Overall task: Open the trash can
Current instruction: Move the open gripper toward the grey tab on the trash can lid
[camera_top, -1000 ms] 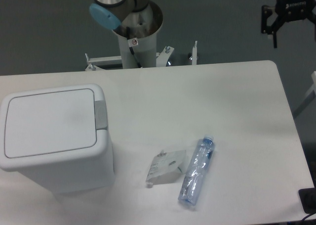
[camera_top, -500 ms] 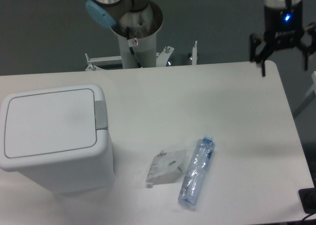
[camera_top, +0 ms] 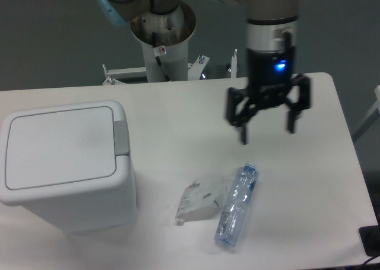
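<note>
Standing shut at the table's (camera_top: 178, 104) left end is the trash can (camera_top: 65, 163), a big white plastic box with rounded corners. It is the largest thing in sight. Its flat lid (camera_top: 59, 145) lies level and closed, and a small grey push tab (camera_top: 121, 138) sits at the lid's right edge, facing the middle of the table.

Nothing of the opening looks done yet. The lid is down and the tab untouched.

The robot's gripper (camera_top: 266, 135) hangs well to the right of the trash can, out over the bare middle of the table, apart from everything. Its two dark fingers point downward and are spread wide, with nothing between them. A blue light glows on the wrist above.

What seems left is the whole job: bringing the gripper across to the grey tab, pressing it, and letting the lid rise.

Between the trash can and the table's right end, nearer the front edge, lie a crumpled clear wrapper (camera_top: 200, 201) and a clear plastic bottle (camera_top: 236, 206) on its side, just beside each other.
</note>
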`<state>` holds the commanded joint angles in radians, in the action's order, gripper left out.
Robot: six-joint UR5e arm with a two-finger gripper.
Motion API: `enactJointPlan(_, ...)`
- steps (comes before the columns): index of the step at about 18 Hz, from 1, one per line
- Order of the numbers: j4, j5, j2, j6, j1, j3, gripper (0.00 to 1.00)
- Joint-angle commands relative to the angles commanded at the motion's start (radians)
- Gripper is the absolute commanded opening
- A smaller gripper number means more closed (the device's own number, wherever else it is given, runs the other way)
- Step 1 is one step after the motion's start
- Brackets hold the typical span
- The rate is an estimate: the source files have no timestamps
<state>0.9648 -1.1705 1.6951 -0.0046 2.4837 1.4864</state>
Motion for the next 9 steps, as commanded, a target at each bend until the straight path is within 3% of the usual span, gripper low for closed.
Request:
enactJointPlan(2, 0.005, 0.011, -0.012, -0.002, -0.046, 0.021, 1.0)
enactJointPlan(5, 0.0, 0.046, -0.011, 0.003, -0.046, 0.078, 1.0)
enactJointPlan(9, 0.002, 0.048, -0.015, 0.0, -0.057, 0.098, 1.0)
